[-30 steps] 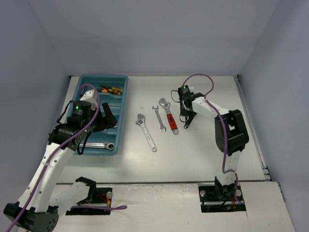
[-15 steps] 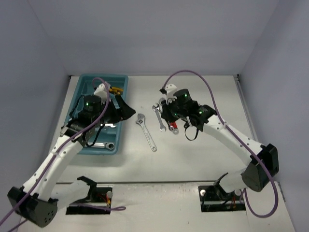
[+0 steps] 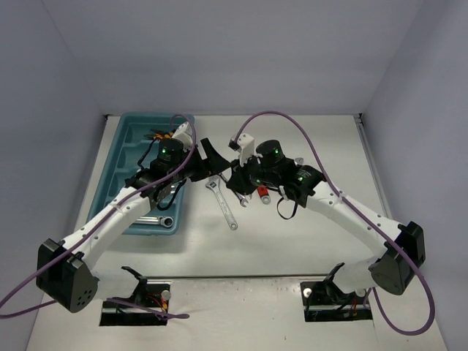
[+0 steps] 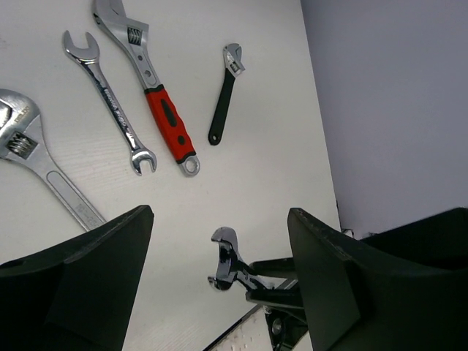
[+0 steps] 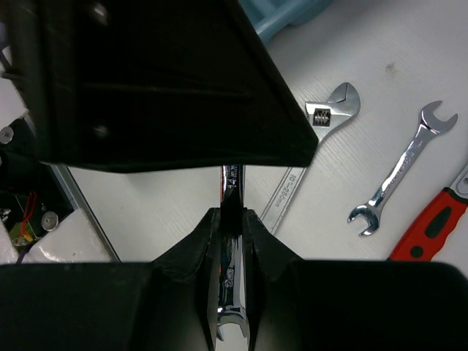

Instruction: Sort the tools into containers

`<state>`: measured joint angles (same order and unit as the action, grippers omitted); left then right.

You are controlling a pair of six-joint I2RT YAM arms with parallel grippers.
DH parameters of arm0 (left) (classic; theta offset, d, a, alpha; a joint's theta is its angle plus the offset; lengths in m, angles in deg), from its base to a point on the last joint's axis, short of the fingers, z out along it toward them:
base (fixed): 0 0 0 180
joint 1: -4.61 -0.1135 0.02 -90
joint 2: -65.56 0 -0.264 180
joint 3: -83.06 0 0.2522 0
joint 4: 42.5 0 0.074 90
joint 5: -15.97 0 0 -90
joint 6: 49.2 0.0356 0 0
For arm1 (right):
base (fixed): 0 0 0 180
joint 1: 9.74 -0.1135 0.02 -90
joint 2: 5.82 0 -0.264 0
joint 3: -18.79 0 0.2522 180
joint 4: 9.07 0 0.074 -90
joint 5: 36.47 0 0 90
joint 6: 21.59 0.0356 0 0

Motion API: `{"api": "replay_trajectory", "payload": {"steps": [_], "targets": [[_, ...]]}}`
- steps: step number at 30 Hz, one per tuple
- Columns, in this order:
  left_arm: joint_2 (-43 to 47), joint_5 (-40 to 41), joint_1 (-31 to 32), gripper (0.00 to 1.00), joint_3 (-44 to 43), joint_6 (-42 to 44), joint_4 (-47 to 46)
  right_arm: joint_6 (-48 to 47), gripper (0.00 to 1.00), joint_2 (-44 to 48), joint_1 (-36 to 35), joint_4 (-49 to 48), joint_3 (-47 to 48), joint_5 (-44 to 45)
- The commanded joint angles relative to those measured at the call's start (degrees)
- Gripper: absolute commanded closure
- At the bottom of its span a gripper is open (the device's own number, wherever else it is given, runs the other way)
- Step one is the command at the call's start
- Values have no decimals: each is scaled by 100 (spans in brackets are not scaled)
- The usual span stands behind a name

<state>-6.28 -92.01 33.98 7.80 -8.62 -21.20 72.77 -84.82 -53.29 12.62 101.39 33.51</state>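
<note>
My right gripper (image 3: pixel 235 180) (image 5: pixel 232 216) is shut on a chrome open-end wrench (image 5: pixel 232 322), held above the table. The wrench's other head (image 4: pixel 228 257) shows between my left gripper's fingers (image 4: pixel 80 278). My left gripper (image 3: pixel 212 157) (image 4: pixel 219 213) is open and empty, close against the right gripper, just right of the teal tray (image 3: pixel 130 139). On the table lie a silver adjustable wrench (image 3: pixel 223 203) (image 4: pixel 33 157) (image 5: pixel 322 124), a double open-end wrench (image 4: pixel 110 99) (image 5: pixel 402 164), a red-handled adjustable wrench (image 4: pixel 164 117) (image 3: pixel 262 192) and a small black adjustable wrench (image 4: pixel 223 95).
The tray (image 5: pixel 289 13) holds yellow-handled pliers (image 3: pixel 164 135) in a far compartment and a silver wrench (image 3: pixel 157 219) in the nearest one. The right arm's purple cable (image 3: pixel 281 117) arcs over the middle of the table. Walls close in the back and both sides.
My left gripper has swung right, from over the tray to the table's middle. My right gripper has moved left with the wrench, and the two now meet.
</note>
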Motion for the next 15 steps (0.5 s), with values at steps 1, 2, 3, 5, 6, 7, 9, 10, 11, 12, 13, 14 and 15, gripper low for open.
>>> {"api": "replay_trajectory", "payload": {"steps": [1, 2, 3, 5, 6, 7, 9, 10, 11, 12, 13, 14, 15], "targets": [[-141, -56, 130, 29, -381, -156, -657, 109, 100, 319, -30, -648, 121, -257], [-188, -72, 153, 29, -398, -163, -657, 121, 100, 323, -30, -665, 121, -249], [-230, -83, 174, 29, -401, -174, -657, 127, 100, 323, -30, -670, 121, -249], [-254, -86, 212, 32, -397, -195, -657, 123, 100, 321, -32, -682, 120, -244], [-263, -68, 221, 35, -393, -209, -657, 109, 100, 312, -36, -691, 115, -226], [-266, -54, 230, 40, -381, -218, -718, 98, 100, 300, -36, -700, 112, -211], [-249, -44, 236, 53, -361, -227, -850, 109, 100, 279, -30, -716, 119, -203], [-240, -25, 236, 60, -353, -229, -850, 108, 100, 242, -31, -725, 113, -193], [-225, -2, 236, 72, -343, -238, -850, 103, 100, 227, -36, -734, 118, -179], [-211, 23, 236, 83, -337, -244, -845, 100, 100, 211, -39, -741, 123, -165], [-198, 49, 236, 88, -337, -245, -832, 101, 100, 190, -39, -741, 130, -151], [-189, 50, 236, 94, -337, -254, -832, 109, 100, 173, -39, -741, 130, -134], [-174, 72, 236, 99, -329, -284, -817, 101, 100, 143, -31, -741, 145, -127]]}}
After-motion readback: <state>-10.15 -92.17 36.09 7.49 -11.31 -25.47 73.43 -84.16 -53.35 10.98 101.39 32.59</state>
